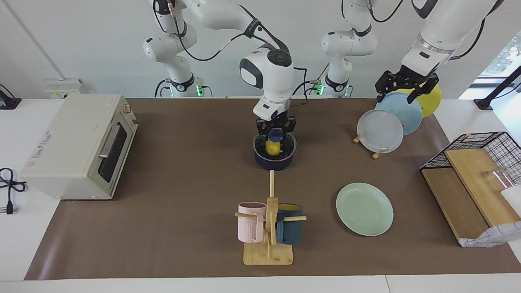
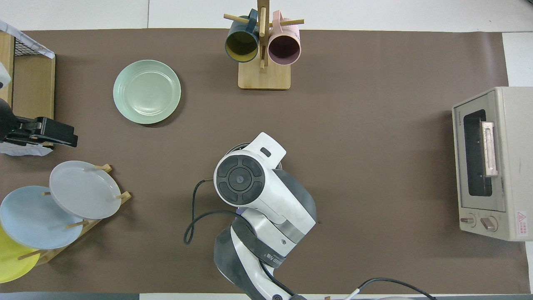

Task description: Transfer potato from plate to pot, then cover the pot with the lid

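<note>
The dark navy pot (image 1: 273, 161) stands mid-table, near the robots. The yellow potato (image 1: 272, 147) lies inside it, seen through the clear glass lid (image 1: 287, 143), which rests on the pot's rim. My right gripper (image 1: 276, 131) points straight down over the pot, its fingers opening around the lid's blue knob (image 1: 276, 134). In the overhead view the right arm (image 2: 250, 183) hides the pot apart from a sliver of rim. The mint-green plate (image 1: 364, 208) (image 2: 146, 91) lies bare, farther from the robots toward the left arm's end. My left gripper (image 1: 397, 94) (image 2: 68, 139) waits open and empty above the plate rack.
A rack (image 1: 378, 152) holding grey, light blue and yellow plates stands near the left arm. A mug tree (image 1: 268, 228) with pink and teal mugs stands farther from the robots than the pot. A toaster oven (image 1: 77, 146) is at the right arm's end, a wire basket (image 1: 480, 142) at the left arm's.
</note>
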Robot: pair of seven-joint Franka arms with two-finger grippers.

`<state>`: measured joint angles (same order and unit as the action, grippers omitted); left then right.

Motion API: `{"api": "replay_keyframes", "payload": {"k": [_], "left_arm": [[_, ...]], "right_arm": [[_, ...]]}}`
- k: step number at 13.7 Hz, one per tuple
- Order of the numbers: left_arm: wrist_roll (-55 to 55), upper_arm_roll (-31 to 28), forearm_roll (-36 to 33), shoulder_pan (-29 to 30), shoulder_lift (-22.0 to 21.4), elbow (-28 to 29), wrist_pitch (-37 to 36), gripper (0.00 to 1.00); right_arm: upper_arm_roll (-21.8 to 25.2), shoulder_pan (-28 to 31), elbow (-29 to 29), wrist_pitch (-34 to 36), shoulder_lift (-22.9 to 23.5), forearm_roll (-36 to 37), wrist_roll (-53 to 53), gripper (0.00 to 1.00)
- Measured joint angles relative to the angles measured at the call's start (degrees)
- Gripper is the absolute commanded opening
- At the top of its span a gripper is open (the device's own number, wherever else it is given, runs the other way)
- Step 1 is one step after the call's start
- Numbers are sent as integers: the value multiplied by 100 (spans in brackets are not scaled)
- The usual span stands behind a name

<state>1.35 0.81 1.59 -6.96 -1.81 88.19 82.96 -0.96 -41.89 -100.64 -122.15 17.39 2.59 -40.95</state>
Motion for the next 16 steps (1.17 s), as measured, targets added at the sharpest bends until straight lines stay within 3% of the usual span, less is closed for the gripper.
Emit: {"api": "replay_keyframes", "payload": {"k": [4,7,12,16], "left_arm": [[0,-9,0,3,-6,0,0,100],[0,0,0,-2,-23,0,0,100],[0,9,0,-4,-26,0,0,100],[0,10,0,-5,-26,0,0,100]], "right_arm": [[5,9,61,37,-20,331,0,100],[91,228,544,770,-135,398,34,100],[126,1368,857,2155,-1117,399,692,100],[132,2396,870,2918,-1592,335,1905,100]]}}
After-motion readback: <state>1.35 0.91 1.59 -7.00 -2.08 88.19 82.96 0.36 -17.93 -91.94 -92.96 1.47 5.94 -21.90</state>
